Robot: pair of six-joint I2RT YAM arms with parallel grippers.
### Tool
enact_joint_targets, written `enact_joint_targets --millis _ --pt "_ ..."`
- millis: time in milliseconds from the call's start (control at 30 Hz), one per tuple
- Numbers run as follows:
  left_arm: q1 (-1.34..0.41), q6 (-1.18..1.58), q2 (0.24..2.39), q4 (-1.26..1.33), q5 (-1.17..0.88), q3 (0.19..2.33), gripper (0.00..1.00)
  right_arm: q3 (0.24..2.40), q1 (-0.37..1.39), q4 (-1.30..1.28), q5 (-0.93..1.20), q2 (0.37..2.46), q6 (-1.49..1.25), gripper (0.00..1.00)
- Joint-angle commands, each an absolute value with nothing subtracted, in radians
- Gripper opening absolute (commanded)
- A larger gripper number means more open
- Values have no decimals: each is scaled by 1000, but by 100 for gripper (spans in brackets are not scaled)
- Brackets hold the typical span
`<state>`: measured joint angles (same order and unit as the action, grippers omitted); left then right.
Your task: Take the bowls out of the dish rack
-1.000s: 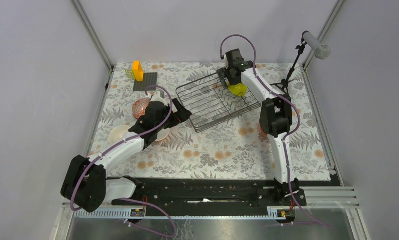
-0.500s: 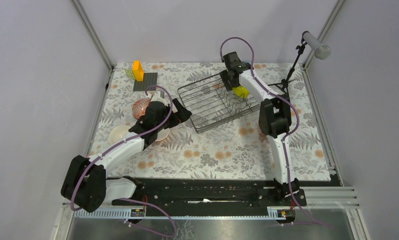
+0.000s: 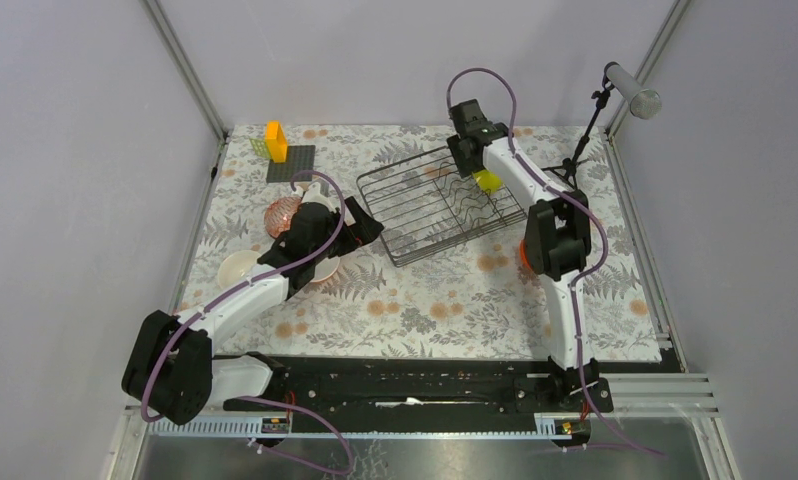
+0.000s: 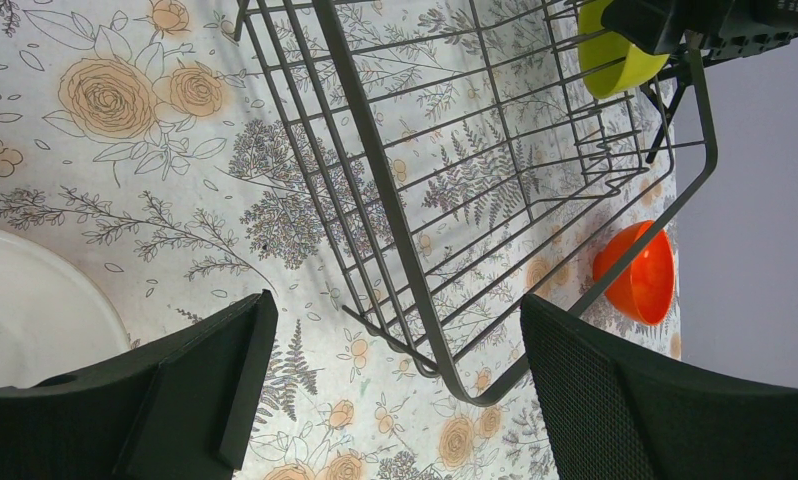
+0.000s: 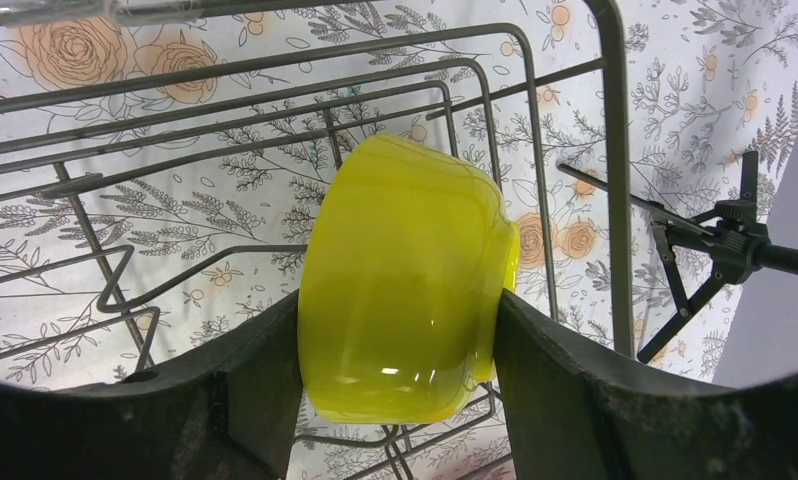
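Observation:
The dish rack [image 3: 440, 205] stands tilted on the flowered table, with the yellow-green bowl [image 3: 488, 180] on edge at its far right end. In the right wrist view my right gripper [image 5: 395, 340] is shut on this bowl [image 5: 405, 280], one finger against each side, above the rack's wires [image 5: 615, 150]. My left gripper [image 3: 367, 228] hangs open by the rack's near left corner [image 4: 375, 170], holding nothing. An orange bowl [image 4: 640, 275] lies on the table right of the rack. A pink-red patterned bowl [image 3: 282, 213] and a beige bowl [image 3: 238, 268] sit left of my left arm.
An orange block [image 3: 275, 140] and a flat dark plate [image 3: 291, 162] sit at the far left corner. A microphone stand [image 3: 585, 130] rises at the far right, its tripod [image 5: 715, 250] close beyond the rack. A white bowl's rim [image 4: 25, 300] lies under my left gripper.
My right gripper's fingers have closed in onto the yellow-green bowl, and gripper and bowl shifted slightly to the right. The left arm has not moved.

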<state>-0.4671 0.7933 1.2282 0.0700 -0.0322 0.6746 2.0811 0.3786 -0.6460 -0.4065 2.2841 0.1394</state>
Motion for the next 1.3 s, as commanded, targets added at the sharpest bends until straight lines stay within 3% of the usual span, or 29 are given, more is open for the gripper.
enact_joint_targets --millis 0,367,867,1033,1267 --pt "-471 790 1212 114 -46 715 97 2083 377 -646 -423 2163 104 65" --pt "-470 793 1185 115 -46 704 97 2027 377 -626 -410 2014 44 59" --pt "-471 793 1166 193 -156 688 96 1551 376 -324 -12 1608 -218 56" --pt "-471 814 1192 272 -259 706 90 1431 370 -212 193 1513 -367 53" --pt "-469 908 1260 368 -361 769 73 1315 364 -14 497 1448 -583 51"
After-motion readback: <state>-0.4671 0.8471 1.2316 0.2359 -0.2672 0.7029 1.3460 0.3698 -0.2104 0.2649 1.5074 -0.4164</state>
